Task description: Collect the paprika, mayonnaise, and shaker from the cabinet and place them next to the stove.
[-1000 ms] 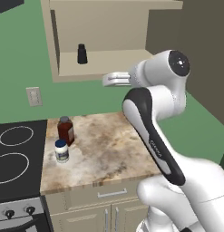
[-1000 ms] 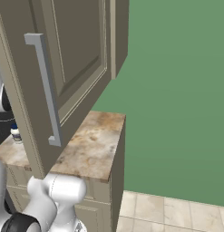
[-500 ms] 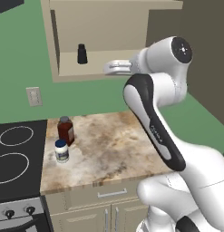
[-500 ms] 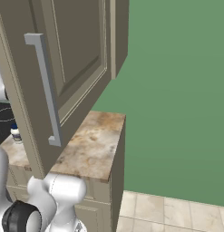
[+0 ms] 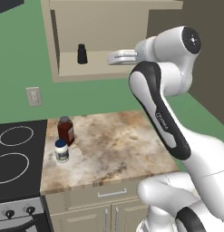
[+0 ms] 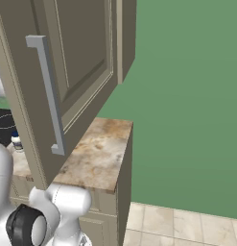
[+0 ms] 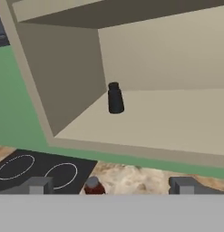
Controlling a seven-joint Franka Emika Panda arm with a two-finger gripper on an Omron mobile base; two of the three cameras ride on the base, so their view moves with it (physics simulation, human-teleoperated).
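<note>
shaker (image 7: 115, 98) is last: alone on cabinet (image 5: 104, 74) shelf, upper centre of hand view. paprika (image 5: 65, 130) and mayonnaise (image 5: 61, 150) already on tabletop (image 5: 113, 149) beside stove (image 5: 18, 158). gripper (image 5: 114, 58) jaws wide, empty; next, reach in and straddle it.

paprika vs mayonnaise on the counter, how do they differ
The paprika is a dark red-brown bottle with a grey cap; the mayonnaise is a white jar with a dark blue lid. The paprika is taller, the mayonnaise squatter. The paprika stands farther back, the mayonnaise nearer the counter's front edge. Both stand upright beside the stove.
</note>
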